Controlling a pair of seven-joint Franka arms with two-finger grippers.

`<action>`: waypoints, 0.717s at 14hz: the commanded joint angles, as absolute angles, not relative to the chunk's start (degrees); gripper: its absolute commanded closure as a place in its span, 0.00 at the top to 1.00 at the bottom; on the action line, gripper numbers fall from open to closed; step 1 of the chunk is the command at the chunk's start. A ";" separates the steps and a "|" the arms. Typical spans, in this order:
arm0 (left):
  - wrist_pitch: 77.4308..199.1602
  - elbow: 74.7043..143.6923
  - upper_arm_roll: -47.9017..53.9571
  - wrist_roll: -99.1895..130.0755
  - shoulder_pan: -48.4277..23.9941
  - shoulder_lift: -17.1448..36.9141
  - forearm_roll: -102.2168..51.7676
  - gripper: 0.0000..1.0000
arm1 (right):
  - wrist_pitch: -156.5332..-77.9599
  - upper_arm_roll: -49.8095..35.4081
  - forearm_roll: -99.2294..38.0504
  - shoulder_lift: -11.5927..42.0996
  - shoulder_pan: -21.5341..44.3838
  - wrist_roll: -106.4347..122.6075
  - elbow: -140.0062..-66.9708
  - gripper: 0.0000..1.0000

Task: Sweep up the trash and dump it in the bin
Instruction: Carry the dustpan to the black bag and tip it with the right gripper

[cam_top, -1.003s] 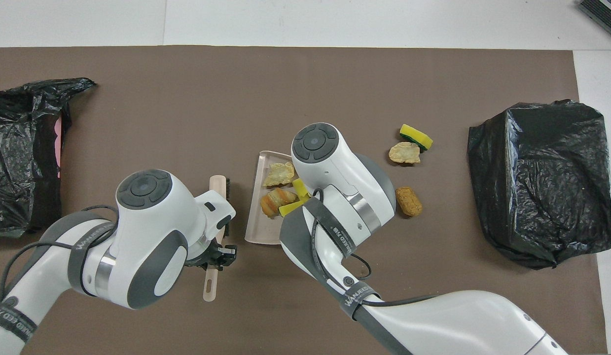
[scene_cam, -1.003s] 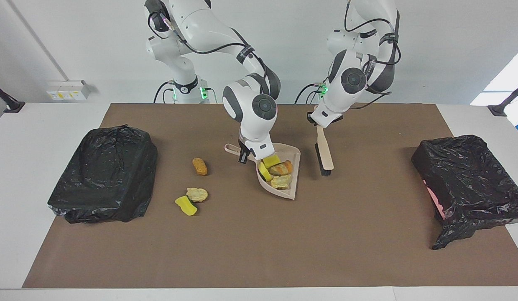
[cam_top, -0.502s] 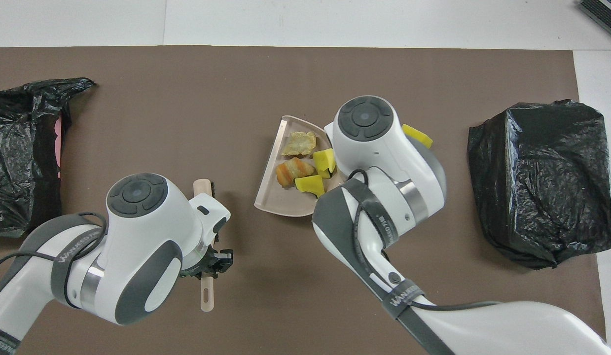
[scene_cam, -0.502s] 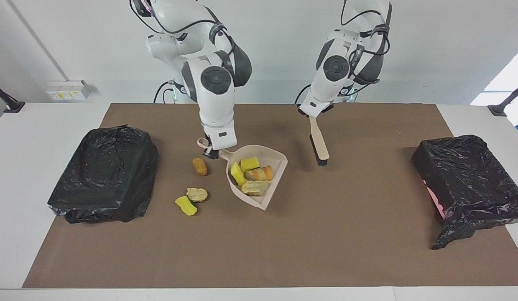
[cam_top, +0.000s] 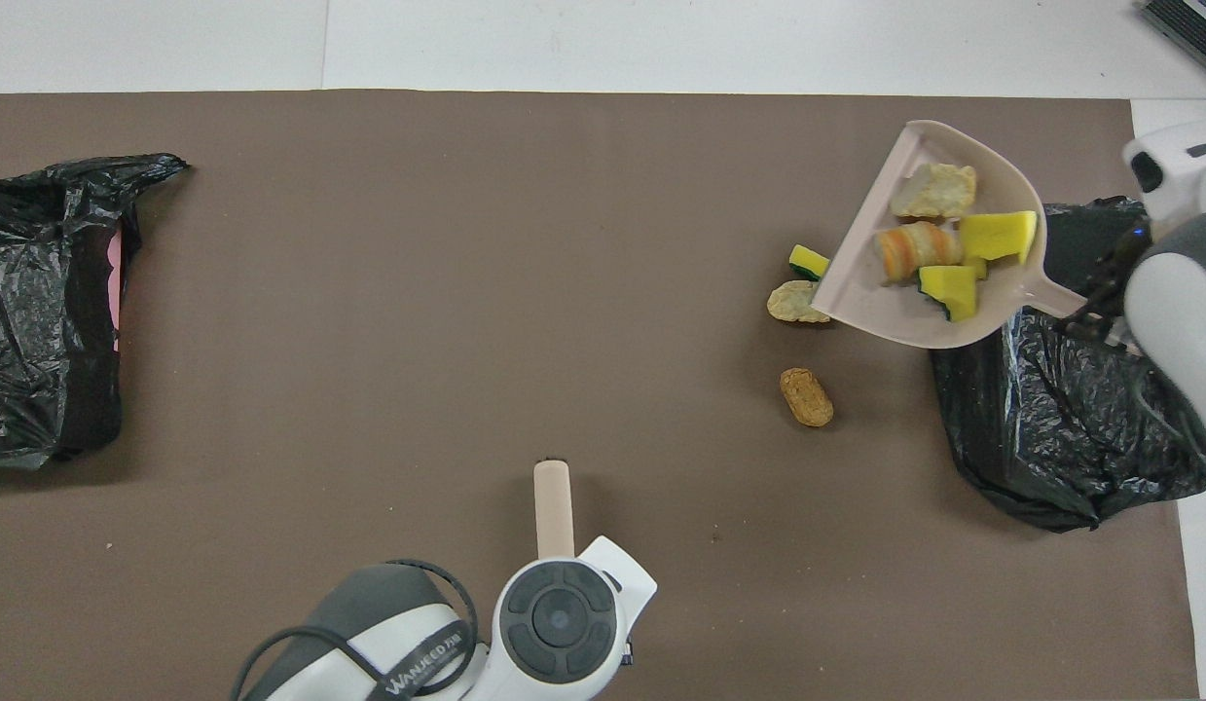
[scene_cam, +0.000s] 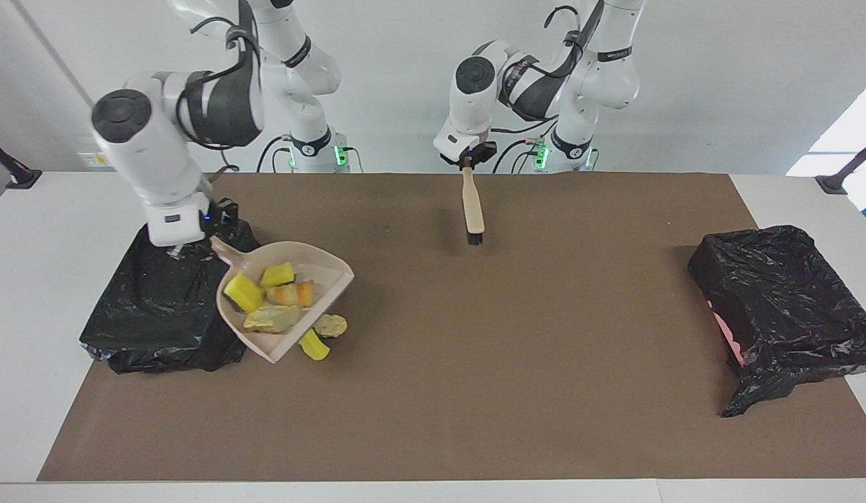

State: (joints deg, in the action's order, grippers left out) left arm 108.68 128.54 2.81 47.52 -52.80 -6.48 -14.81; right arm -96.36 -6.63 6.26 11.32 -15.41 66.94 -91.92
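Four scraps loaded in dustpan [scene_cam: 286,297], gripped at the handle by right gripper [scene_cam: 219,234], raised beside black-bagged bin [scene_cam: 163,297]; none dumped; three scraps [cam_top: 807,397] left on mat; left gripper [scene_cam: 467,162] clamped on brush [scene_cam: 473,209]

Seven scraps of trash [cam_top: 807,397] are counted: four in the dustpan [cam_top: 880,321] and three on the mat. One dustpan and one hand brush [scene_cam: 472,209] are noted. Two black-bagged bins [scene_cam: 167,300] are recorded, and two robot arms.
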 commanded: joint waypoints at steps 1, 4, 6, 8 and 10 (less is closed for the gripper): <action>117.47 133.93 1.84 52.36 -58.96 -8.09 -16.35 0.00 | -97.29 -7.03 11.56 10.63 -22.47 78.09 -92.20 0.00; 119.53 137.36 1.85 55.19 -62.05 -10.10 -17.23 0.00 | -101.42 -6.95 17.65 10.55 -29.00 87.25 -92.29 0.00; 119.71 139.30 1.85 55.20 -63.62 -10.90 -18.71 0.00 | -103.35 -6.94 26.23 10.55 -29.36 89.29 -92.55 0.00; 120.93 139.92 1.85 54.85 -63.81 -10.29 -21.43 0.00 | -104.49 -7.29 35.29 10.63 -27.52 91.21 -93.51 0.00; 122.07 140.80 1.85 54.84 -63.90 -10.28 -21.62 0.00 | -106.51 -7.21 42.33 11.07 -25.32 94.47 -94.83 0.00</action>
State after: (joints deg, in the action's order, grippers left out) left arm 119.64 137.99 2.82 54.42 -62.49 -8.31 -20.28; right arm -104.28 -6.90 36.23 11.44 -27.04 91.28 -92.75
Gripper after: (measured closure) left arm 0.727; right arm 0.678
